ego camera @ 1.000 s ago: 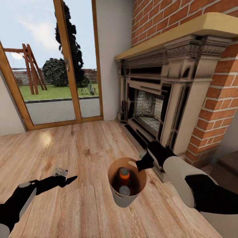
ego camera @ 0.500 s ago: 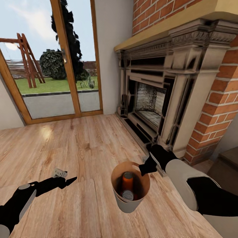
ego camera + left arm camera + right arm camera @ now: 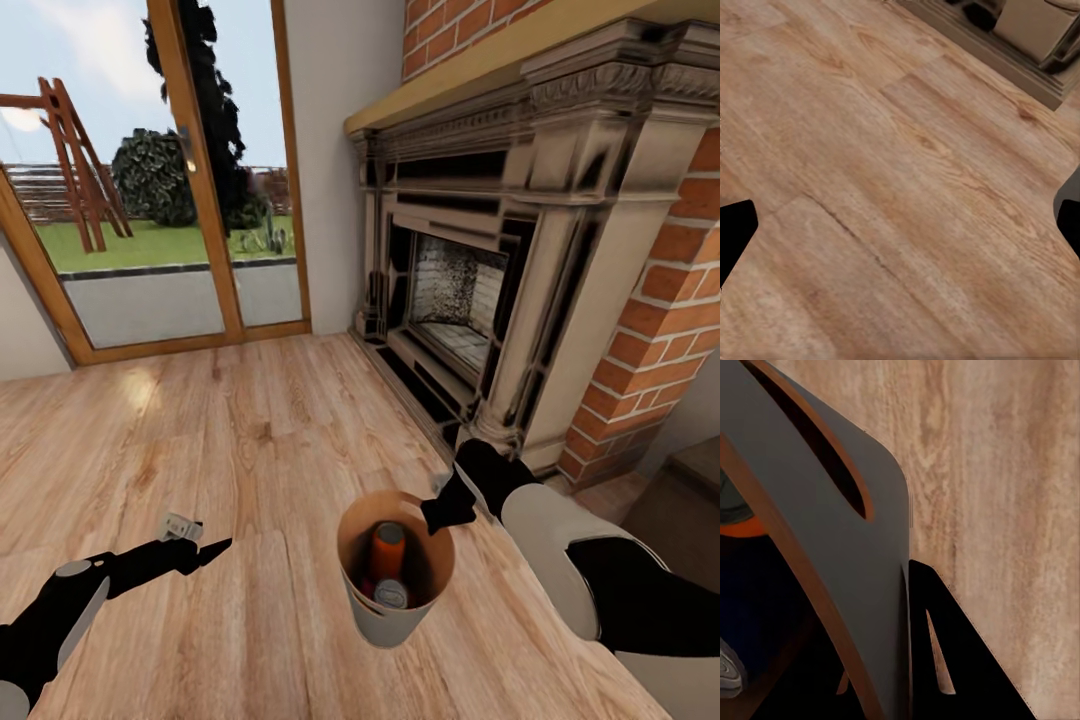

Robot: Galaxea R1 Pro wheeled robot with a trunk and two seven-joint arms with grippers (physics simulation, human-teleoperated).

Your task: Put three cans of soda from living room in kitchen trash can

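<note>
Evidently the right gripper (image 3: 440, 512) is pinched on the rim of the tash can (image 3: 392, 612), which hangs just below and beside it over the wood floor (image 3: 250, 430) of the living room, an orange can of soda (image 3: 386, 550) and a second one (image 3: 391, 594) standing inside. Carrying it well, I judge, means keeping the bin upright and clear of the fireplace (image 3: 470, 300). The left gripper (image 3: 205, 548) hovers spread and empty well off to the side; whether a third can lies under those two is hidden
</note>
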